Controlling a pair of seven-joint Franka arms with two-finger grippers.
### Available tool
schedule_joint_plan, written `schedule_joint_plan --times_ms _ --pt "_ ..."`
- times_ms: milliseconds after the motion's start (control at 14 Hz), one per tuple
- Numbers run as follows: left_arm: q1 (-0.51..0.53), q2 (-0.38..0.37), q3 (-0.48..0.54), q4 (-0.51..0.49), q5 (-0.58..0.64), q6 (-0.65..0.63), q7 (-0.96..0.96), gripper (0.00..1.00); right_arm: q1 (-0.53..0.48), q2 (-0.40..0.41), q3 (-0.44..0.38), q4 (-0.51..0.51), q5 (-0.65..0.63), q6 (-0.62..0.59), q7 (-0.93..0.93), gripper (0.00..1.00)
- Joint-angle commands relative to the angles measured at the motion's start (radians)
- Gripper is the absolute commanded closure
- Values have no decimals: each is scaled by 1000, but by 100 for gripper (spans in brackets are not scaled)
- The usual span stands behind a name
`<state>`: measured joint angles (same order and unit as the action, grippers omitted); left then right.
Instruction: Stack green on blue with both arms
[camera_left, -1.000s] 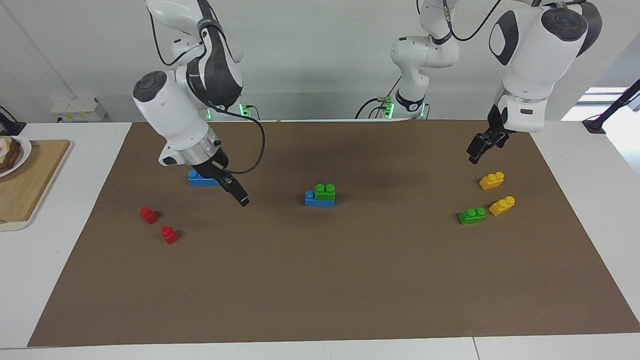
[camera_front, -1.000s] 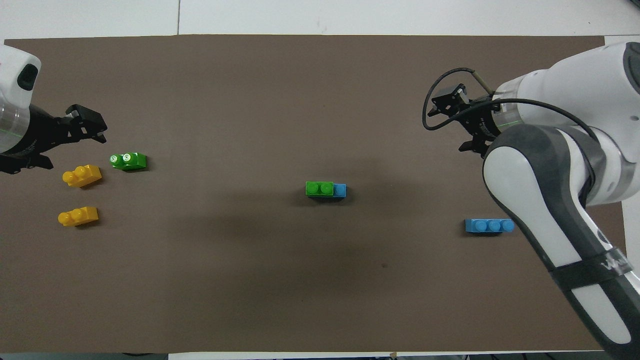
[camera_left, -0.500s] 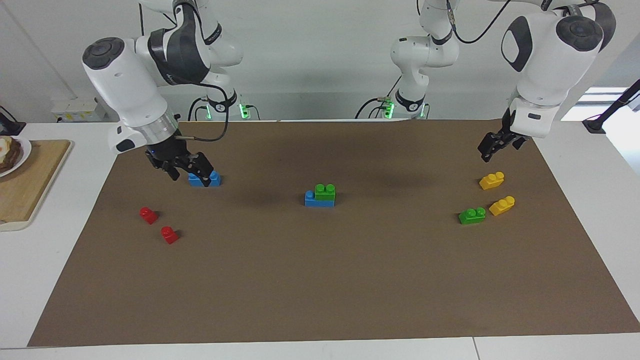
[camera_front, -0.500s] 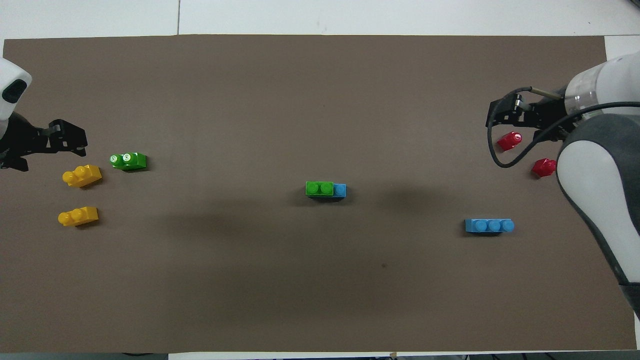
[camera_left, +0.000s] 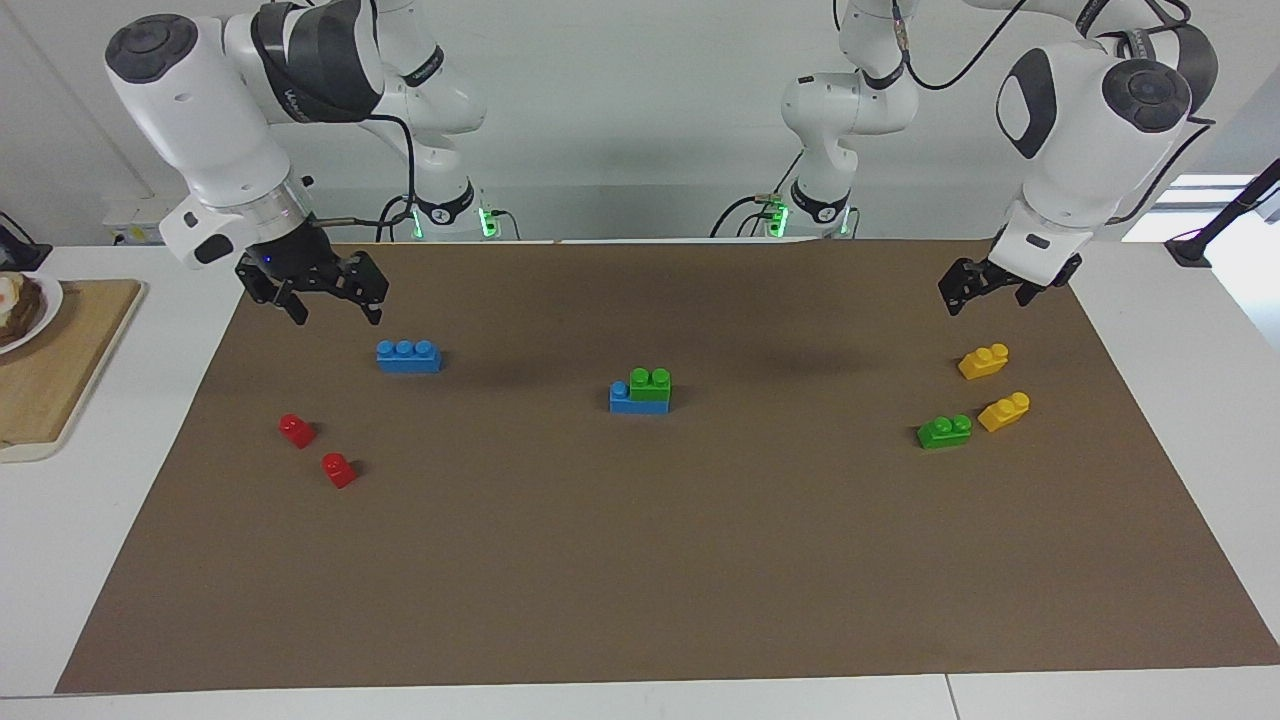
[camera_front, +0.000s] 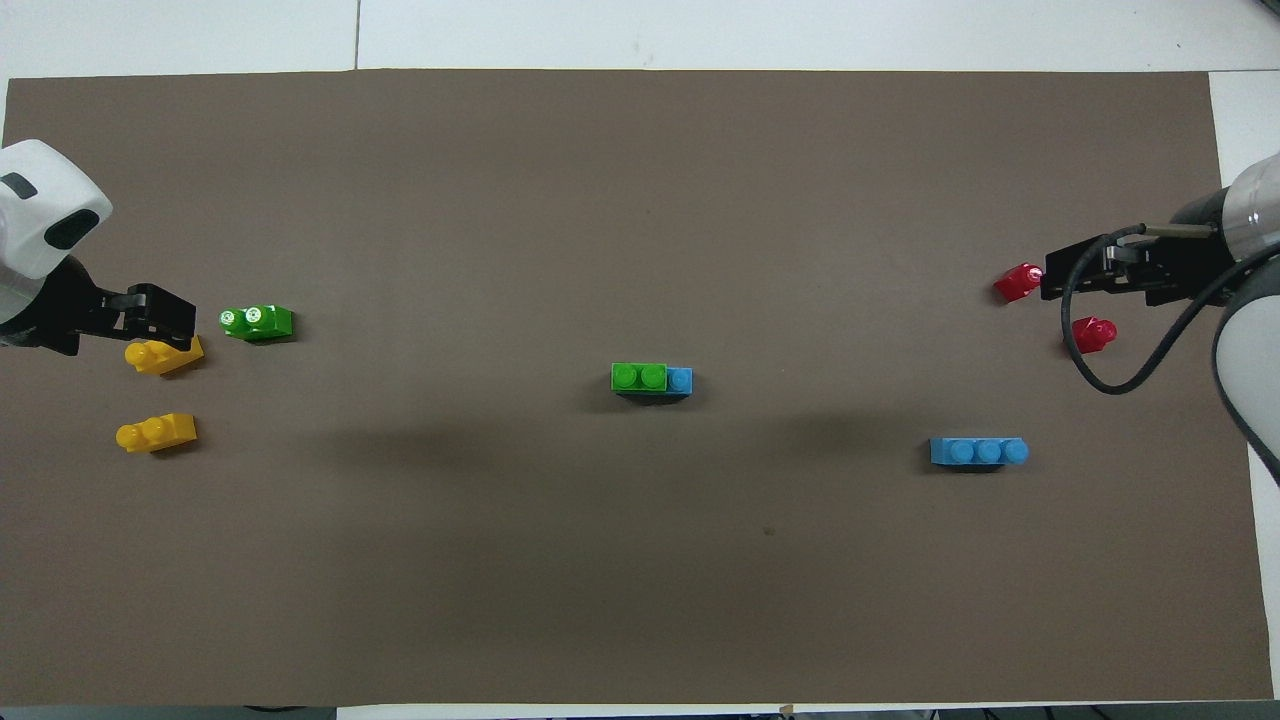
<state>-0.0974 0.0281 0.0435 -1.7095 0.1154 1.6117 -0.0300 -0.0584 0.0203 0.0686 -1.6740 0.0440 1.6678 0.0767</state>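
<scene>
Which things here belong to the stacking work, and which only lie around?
For the job:
- green brick on blue brick, mat centre
- loose green brick
- loose blue brick

Lying about:
- two yellow bricks
- two red bricks
- wooden board

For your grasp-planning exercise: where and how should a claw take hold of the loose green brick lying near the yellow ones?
Grip the loose green brick across its two long flat side walls, below the studs, coming straight down from above. It sits upright on the mat with studs up, and a yellow brick close beside one end, so the long sides look freest.
</scene>
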Motion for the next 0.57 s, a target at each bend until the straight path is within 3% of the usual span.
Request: schedule_joint_plan --times_ms 0,500 --pt "13 -33 4 -44 -11 -19 47 0 -12 -17 11 22 -47 -59 -23 0" --pt "34 -47 -7 -61 -83 34 32 0 -15 -19 10 22 -75 -60 -43 0"
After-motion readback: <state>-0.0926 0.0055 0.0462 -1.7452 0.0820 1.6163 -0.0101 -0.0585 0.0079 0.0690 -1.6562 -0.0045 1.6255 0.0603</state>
